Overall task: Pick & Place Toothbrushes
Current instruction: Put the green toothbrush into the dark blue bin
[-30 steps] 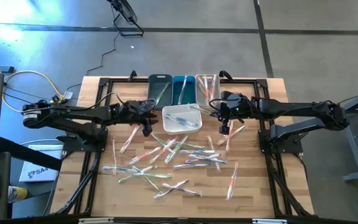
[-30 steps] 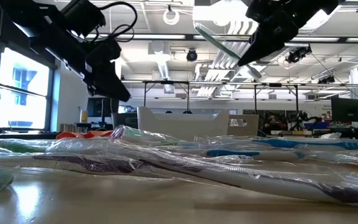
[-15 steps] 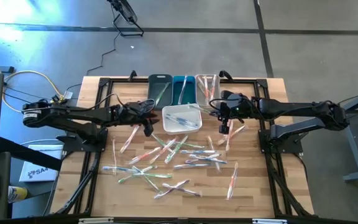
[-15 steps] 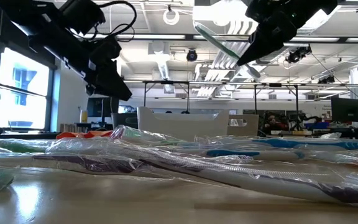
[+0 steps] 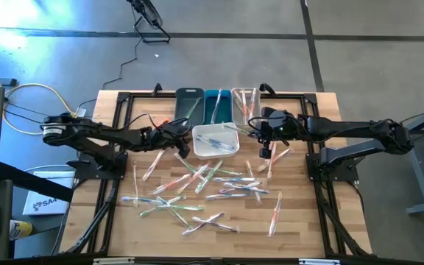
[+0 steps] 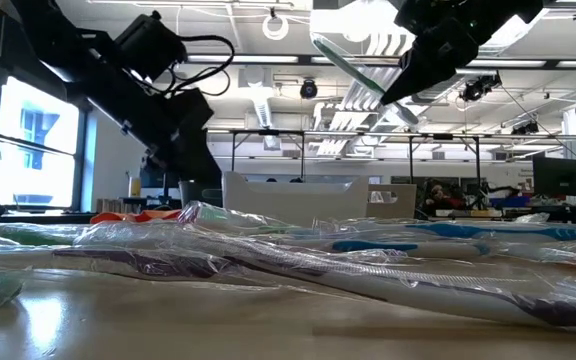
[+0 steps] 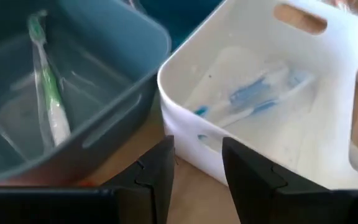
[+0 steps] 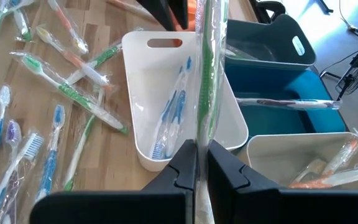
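Green-handled wrapped toothbrush (image 8: 202, 68) clenched in right gripper (image 8: 199, 163) above the surface beside white bin (image 5: 230, 151), left gripper (image 7: 194, 163) fingers parted, empty, at the bin's near rim, loose toothbrushes (image 5: 197, 184) scattered across the open surface (image 5: 300, 213).

Clear-wrapped toothbrushes (image 5: 197, 188) — green, blue, orange — lie scattered and crisscrossed on the table's middle.

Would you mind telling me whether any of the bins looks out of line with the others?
Yes: the white bin sits in front of the row and at an angle, while the grey bin, the teal bin and the clear bin stand side by side along the table's far edge.
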Action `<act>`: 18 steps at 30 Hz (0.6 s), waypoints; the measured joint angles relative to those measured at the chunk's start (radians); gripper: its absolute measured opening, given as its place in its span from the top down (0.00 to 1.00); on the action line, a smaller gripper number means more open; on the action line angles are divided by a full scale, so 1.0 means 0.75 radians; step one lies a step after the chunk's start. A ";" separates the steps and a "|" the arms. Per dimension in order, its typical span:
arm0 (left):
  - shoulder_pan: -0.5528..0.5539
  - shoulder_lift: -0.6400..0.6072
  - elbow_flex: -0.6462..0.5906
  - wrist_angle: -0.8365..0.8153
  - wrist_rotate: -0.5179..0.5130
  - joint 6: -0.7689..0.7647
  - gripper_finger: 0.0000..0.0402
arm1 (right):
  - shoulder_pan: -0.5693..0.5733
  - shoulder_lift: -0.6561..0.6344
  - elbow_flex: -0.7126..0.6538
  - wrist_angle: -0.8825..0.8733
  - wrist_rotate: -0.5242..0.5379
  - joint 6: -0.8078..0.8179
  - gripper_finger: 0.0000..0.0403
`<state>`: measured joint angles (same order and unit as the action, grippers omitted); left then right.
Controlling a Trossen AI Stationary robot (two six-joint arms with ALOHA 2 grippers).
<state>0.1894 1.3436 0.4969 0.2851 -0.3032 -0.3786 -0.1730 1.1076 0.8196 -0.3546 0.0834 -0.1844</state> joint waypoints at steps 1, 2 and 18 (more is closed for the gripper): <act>0.000 0.013 0.000 0.014 -0.006 0.002 0.67 | 0.000 0.000 0.000 0.000 0.000 0.000 0.98; 0.000 0.022 0.000 0.021 -0.014 0.003 0.67 | 0.000 0.000 0.000 0.000 0.000 0.000 0.98; 0.000 0.089 -0.001 0.097 -0.019 0.009 0.67 | 0.001 0.000 0.000 0.004 0.000 -0.001 0.98</act>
<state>0.1894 1.4101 0.4965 0.3576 -0.3176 -0.3717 -0.1726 1.1076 0.8196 -0.3518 0.0834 -0.1852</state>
